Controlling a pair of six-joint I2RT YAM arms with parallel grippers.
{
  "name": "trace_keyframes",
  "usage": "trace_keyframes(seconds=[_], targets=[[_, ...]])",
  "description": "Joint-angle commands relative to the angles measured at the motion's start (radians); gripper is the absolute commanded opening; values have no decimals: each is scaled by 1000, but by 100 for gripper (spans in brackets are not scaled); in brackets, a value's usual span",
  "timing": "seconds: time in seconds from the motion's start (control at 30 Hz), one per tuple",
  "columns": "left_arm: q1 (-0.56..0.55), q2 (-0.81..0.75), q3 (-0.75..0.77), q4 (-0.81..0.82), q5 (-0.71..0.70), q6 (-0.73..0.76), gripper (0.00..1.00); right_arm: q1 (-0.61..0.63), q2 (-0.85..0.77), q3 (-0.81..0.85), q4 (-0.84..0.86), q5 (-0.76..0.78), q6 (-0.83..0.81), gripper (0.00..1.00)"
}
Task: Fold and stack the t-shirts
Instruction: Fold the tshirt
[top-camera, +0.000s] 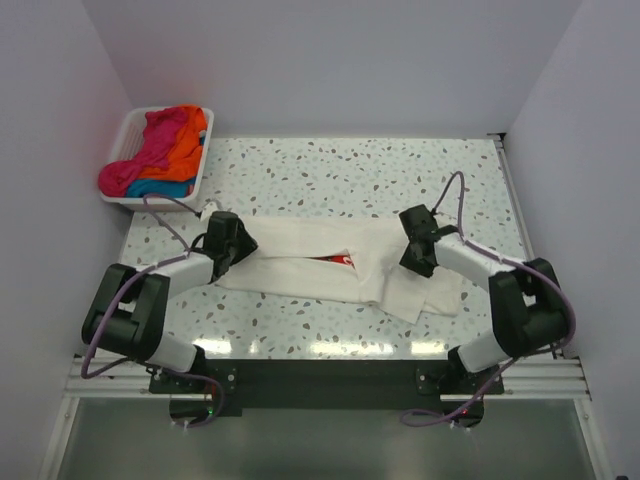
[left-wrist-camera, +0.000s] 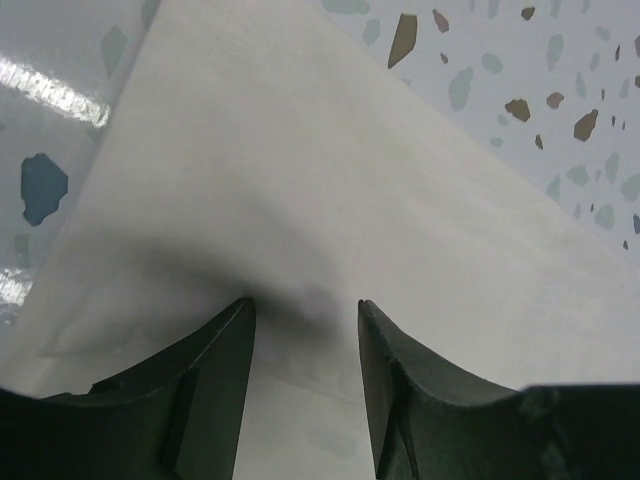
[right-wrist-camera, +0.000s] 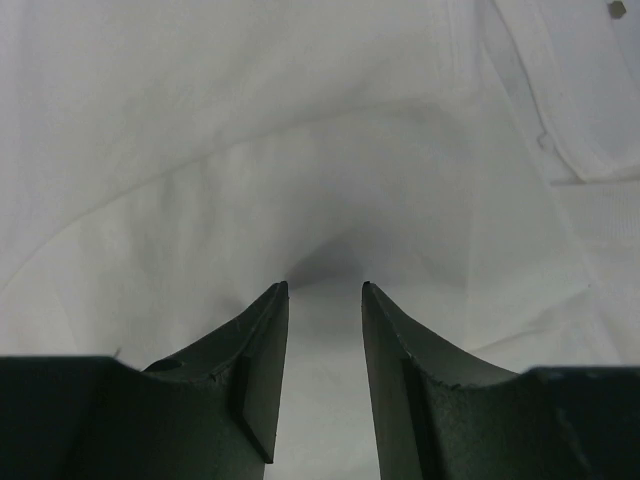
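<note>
Cream-white t-shirt (top-camera: 300, 268) (left-wrist-camera: 300, 150) (right-wrist-camera: 250, 130) is lying partly folded on the table (top-camera: 350, 170), near its middle and towards the arms.
- Its long axis is running left to right across the table, with the right end sitting slightly nearer the arm bases than the left.
- A sliver of the red logo (top-camera: 342, 260) is showing at a fold line near the centre.
- The right end is spreading wider, with loose flaps. I cannot tell from above which end is the neck.
- A stitched hem (right-wrist-camera: 590, 150) is showing at the upper right of the right wrist view.

Left gripper (top-camera: 243, 244) (left-wrist-camera: 305, 305) is sitting over the shirt's left end. Its jaws are standing apart, roughly half open. Flat cloth is lying beneath the gap, and nothing is visibly pinched.

Right gripper (top-camera: 415, 266) (right-wrist-camera: 325, 288) is sitting over the right part of the shirt. Its jaws are standing a little narrower but parted. A soft crease is running up to the gap, and no cloth is seen clamped.

The other t-shirts are sitting heaped in the white basket (top-camera: 128, 128) at the far left corner: magenta-pink (top-camera: 135, 168), orange (top-camera: 190, 140) and blue (top-camera: 165, 188).

The surface is a pale, glossy terrazzo top with grey and brown flecks, which is reflecting overhead light along the near edge. Plain pale walls (top-camera: 350, 60) are enclosing it at the back and on both sides.
</note>
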Motion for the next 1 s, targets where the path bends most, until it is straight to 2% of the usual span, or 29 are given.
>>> trace_keyframes(seconds=[0.0, 0.17, 0.27, 0.3, 0.37, 0.4, 0.43, 0.47, 0.5, 0.53, 0.57, 0.6, 0.63, 0.7, 0.77, 0.83, 0.97], targets=[[-16, 87, 51, -34, -60, -6, 50, -69, 157, 110, 101, -54, -11, 38], [-64, 138, 55, -87, -96, -41, 45, -191, 383, 293, 118, -192, -80, 36], [-102, 85, 26, -114, -106, -83, 43, -212, 575, 553, 15, -198, -147, 35], [-117, 69, 20, -148, -108, -92, 43, -214, 631, 710, -14, -200, -169, 35], [-178, 23, 15, -182, -111, -126, 43, -214, 803, 897, -116, -207, -239, 36], [-206, 6, 14, -214, -113, -137, 43, -214, 861, 1100, -155, -218, -265, 37], [-270, -8, 12, -232, -116, -162, 43, -212, 920, 1208, -228, -230, -288, 40], [-309, -40, 3, -246, -114, -179, 42, -211, 1045, 1315, -259, -250, -343, 42], [-352, -54, -1, -270, -116, -199, 43, -211, 1099, 1524, -291, -275, -366, 45], [-433, -66, -11, -286, -114, -239, 43, -206, 1157, 1621, -339, -284, -392, 55], [-467, -90, -14, -298, -111, -258, 43, -201, 1226, 1749, -345, -301, -440, 61], [-517, -103, -20, -303, -104, -270, 43, -198, 1241, 1776, -323, -327, -462, 66], [-536, -133, -29, -300, -84, -275, 46, -198, 1238, 1777, -303, -324, -478, 74], [-550, -167, -28, -295, -68, -255, 50, -194, 1148, 1656, -241, -290, -515, 81], [-550, -219, 15, -306, -100, -172, 57, -186, 1060, 1495, -149, -260, -534, 89], [-548, -238, 98, -358, -199, -71, 62, -185, 944, 1412, -117, -212, -531, 90], [-544, -168, 253, -424, -352, 105, 62, -185, 761, 1200, -74, -146, -461, 91]])
